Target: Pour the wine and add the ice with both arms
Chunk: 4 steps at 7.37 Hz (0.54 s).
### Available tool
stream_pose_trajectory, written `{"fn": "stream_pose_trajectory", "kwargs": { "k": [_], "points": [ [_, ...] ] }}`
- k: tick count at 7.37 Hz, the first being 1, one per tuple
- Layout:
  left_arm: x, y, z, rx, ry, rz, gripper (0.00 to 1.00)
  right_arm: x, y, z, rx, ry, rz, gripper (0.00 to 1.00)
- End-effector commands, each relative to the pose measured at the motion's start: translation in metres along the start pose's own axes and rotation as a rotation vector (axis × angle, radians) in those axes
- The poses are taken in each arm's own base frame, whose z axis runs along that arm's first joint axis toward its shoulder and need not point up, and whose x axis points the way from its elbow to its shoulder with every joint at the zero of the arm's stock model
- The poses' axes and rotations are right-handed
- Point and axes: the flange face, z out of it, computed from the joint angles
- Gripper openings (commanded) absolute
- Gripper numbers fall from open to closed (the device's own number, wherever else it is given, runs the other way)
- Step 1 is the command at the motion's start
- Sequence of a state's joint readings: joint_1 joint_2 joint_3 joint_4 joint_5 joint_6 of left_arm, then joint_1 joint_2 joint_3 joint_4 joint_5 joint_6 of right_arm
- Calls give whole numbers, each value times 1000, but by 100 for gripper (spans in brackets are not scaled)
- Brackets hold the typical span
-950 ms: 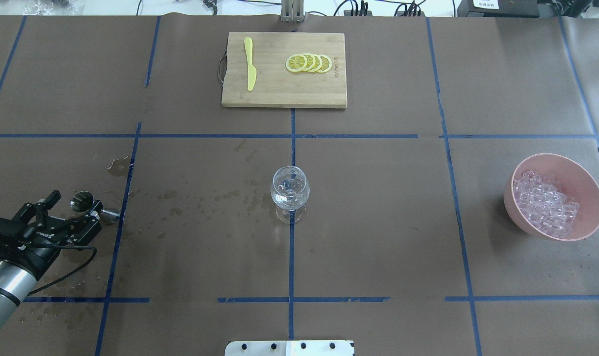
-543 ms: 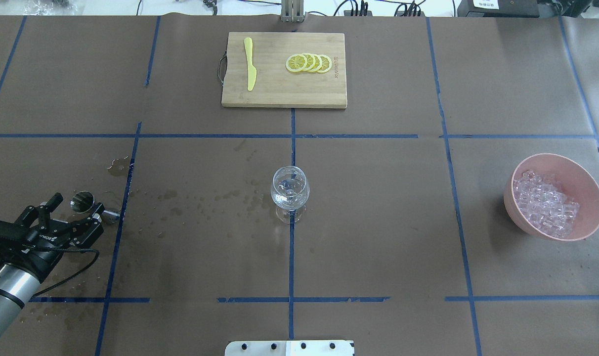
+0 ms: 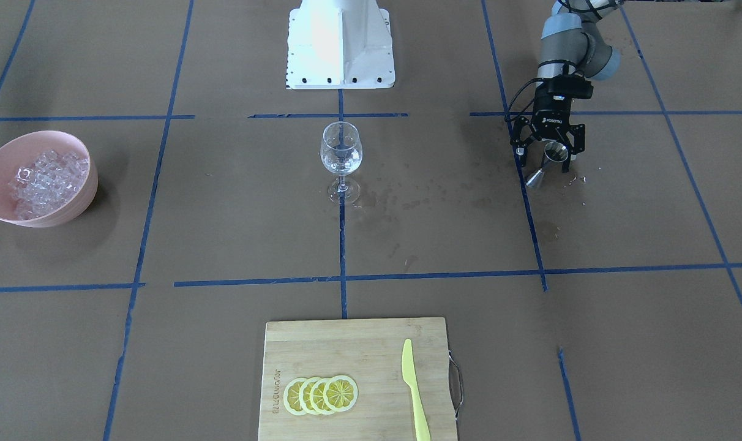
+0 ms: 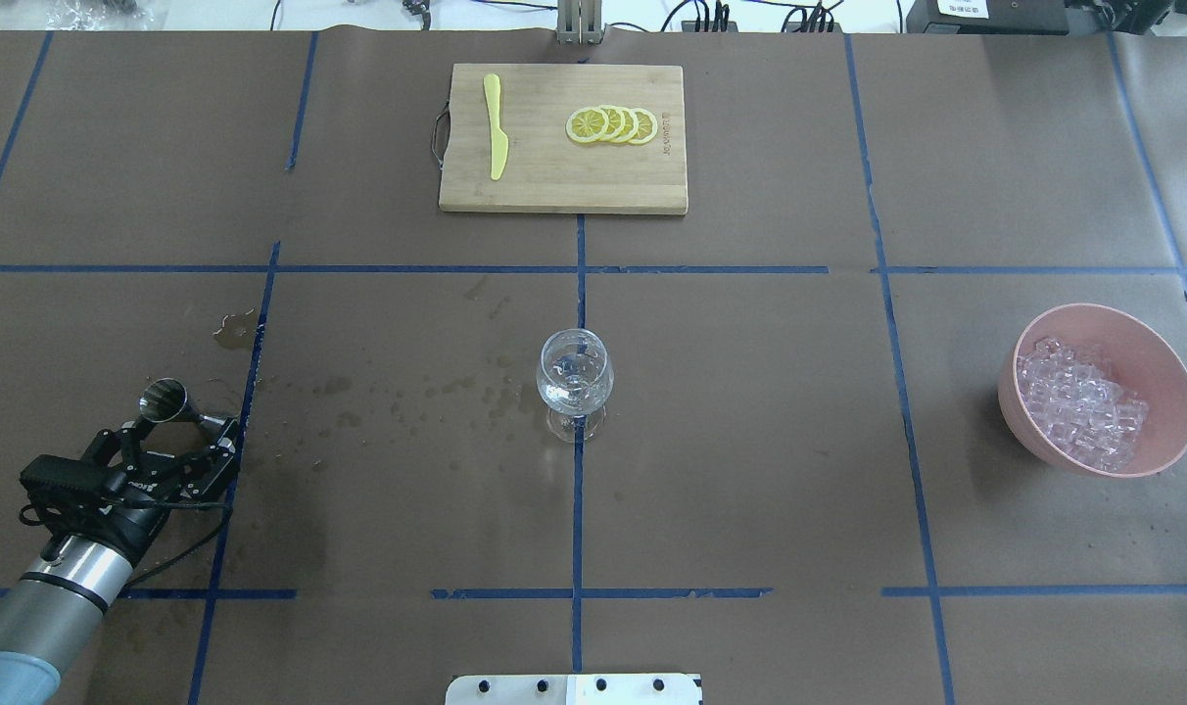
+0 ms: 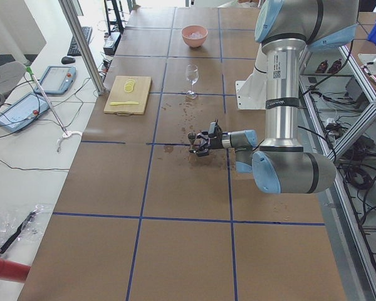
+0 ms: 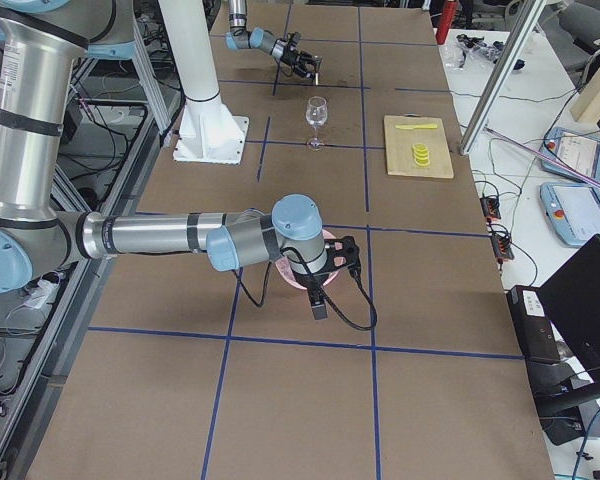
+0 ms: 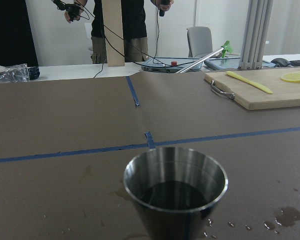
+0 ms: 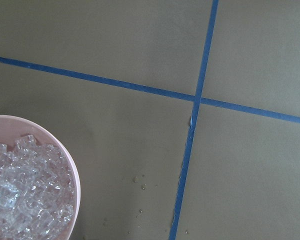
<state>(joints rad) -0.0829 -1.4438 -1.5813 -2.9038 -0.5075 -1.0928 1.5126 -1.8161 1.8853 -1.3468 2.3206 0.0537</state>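
A robotics laboratory is indicated: the table (image 5: 182, 232) beneath the left gripper (image 5: 195, 142) is covered in brown paper and gridded with blue tape (image 5: 144, 194), an aluminium frame post (image 5: 81, 44) is mounted ahead of that gripper, and teach pendants (image 5: 55, 79) are laid farther ahead on a white bench (image 5: 25, 188).

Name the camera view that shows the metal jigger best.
The left wrist-mounted view: the jigger fills the foreground, its rim and dark inside plain. Front-facing and overhead show it small, at the open left gripper; both side views show a speck; the right wrist view shows none of it.
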Motion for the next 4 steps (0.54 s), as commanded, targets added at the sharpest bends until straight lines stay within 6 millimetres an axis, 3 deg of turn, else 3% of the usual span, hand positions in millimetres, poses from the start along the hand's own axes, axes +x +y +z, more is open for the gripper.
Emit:
{"fn": "stream_pose_trajectory", "kwargs": {
  "k": [1,2,3,4],
  "points": [
    [1,-2,0,10,-3,-5,81,-1,-1,-1,2,1,-2,100],
    [1,-3,0,20,-7,-6,60,-1,-2,-1,3,1,-3,100],
    [1,-5,0,26,-10,-8,51,-1,-4,-1,4,1,-4,100],
    [2,-4,0,25,-8,-9,48,-1,-4,-1,5,1,-5,100]
  ]
}}
